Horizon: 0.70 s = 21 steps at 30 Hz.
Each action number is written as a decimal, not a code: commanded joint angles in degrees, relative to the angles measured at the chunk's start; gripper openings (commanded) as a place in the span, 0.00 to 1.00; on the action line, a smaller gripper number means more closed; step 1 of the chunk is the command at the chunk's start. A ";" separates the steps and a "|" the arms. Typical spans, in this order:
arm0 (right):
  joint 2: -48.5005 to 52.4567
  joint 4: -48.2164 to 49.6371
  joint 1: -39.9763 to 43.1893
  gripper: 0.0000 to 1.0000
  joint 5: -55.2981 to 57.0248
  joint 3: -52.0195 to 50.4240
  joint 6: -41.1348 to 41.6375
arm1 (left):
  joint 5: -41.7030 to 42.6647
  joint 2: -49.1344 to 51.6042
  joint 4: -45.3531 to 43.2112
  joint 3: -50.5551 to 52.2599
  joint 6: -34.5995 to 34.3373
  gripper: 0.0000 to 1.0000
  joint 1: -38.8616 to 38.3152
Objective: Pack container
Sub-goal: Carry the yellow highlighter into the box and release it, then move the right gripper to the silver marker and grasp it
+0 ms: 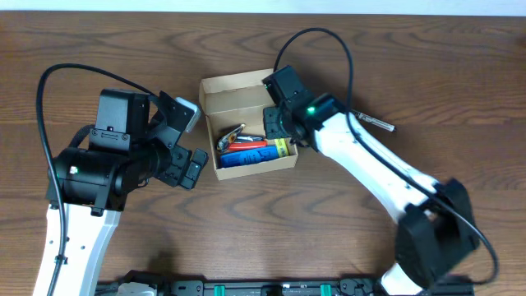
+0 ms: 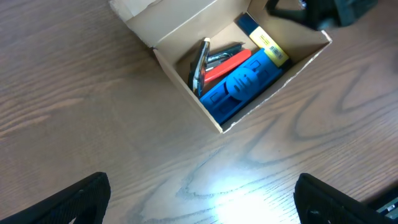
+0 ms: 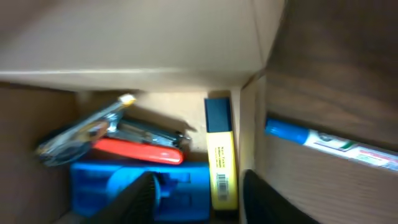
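Observation:
The container point(image 1: 254, 169) is a tan cardboard box with its flap lid point(image 1: 234, 91) open at the back; it also shows in the left wrist view point(image 2: 183, 87) and the right wrist view point(image 3: 124, 43). Inside lie a blue item point(image 1: 246, 157), a red stapler point(image 2: 224, 65), a silver clip point(image 2: 199, 65) and a yellow highlighter point(image 3: 222, 158). My right gripper point(image 1: 278, 127) hangs open and empty over the box's right end point(image 3: 202, 202), its fingers either side of the highlighter. My left gripper point(image 1: 187, 162) is open and empty left of the box point(image 2: 208, 208).
A marker with a blue cap point(image 3: 323, 144) lies on the wooden table just outside the box's right wall. In the overhead view a pen point(image 1: 376, 122) sticks out from behind my right arm. The box's side tab point(image 3: 270, 25) stands up.

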<state>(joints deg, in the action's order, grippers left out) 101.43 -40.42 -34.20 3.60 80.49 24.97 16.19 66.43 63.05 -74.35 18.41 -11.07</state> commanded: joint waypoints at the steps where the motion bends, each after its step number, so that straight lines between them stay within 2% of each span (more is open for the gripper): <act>1: -8.66 -0.04 -0.24 0.85 1.07 0.09 -7.76 | 0.35 0.20 0.20 -0.76 0.70 0.95 0.20; 2: -10.49 -0.02 -0.22 0.99 1.11 0.09 -9.86 | 0.35 0.20 0.22 -0.76 0.70 0.95 0.20; 9: -16.85 -0.61 -0.17 0.99 0.90 0.09 -11.82 | 0.35 0.20 0.22 -0.76 0.70 0.95 0.20; 12: -17.27 -1.77 -0.17 0.99 1.27 0.09 -16.98 | 0.35 0.20 0.22 -0.76 0.70 0.95 0.20; 13: -16.98 -3.50 0.46 0.99 4.52 0.07 -17.09 | 0.35 0.20 0.20 -0.76 0.70 0.95 0.20; 17: -16.11 -6.95 5.77 0.99 9.97 0.07 -15.50 | 0.35 0.20 0.22 -0.76 0.70 0.95 0.20; 21: -15.15 -7.41 13.31 0.99 9.81 0.07 -22.69 | 0.35 0.20 0.22 -0.76 0.70 0.95 0.20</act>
<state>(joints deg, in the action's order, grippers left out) 84.97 -47.46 -26.48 10.11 80.49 8.62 16.16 66.43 63.02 -74.35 18.41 -11.07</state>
